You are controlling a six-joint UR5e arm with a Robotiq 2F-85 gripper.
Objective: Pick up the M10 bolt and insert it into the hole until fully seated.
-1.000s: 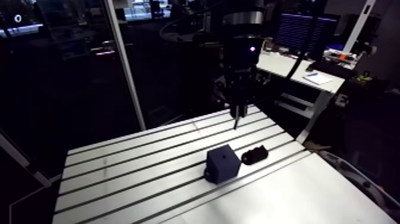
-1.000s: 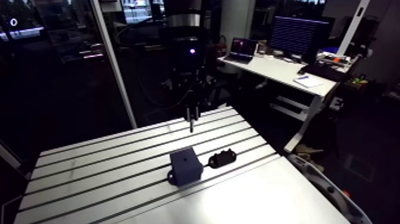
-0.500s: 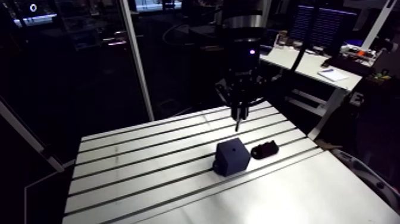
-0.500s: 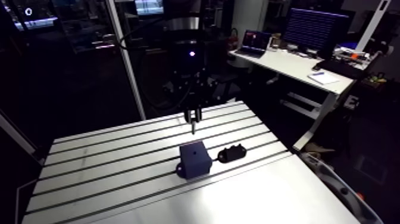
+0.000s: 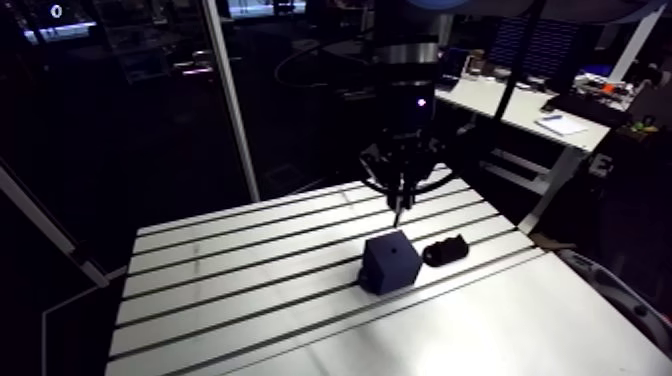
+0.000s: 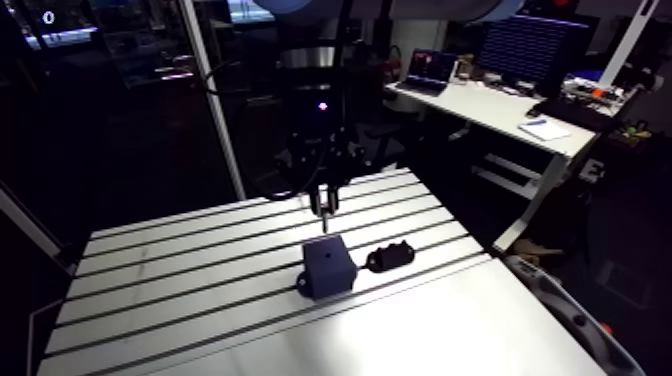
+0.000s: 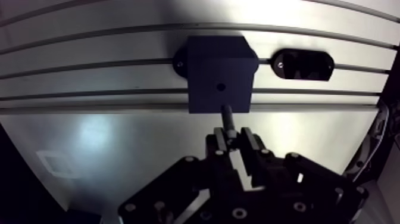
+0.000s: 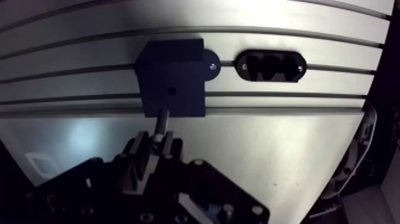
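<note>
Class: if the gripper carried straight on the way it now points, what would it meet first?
The bolt clamped in the gripper would likely reach the dark block first, at or near its top hole; exact alignment is unclear.

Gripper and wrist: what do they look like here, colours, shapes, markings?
The gripper is matte black: two slim, flat fingers on hinged linkage bars dotted with round pale screw heads. In the arm view the wrist is a dark cylinder with a silvery band above and a small purplish light glowing on it.
</note>
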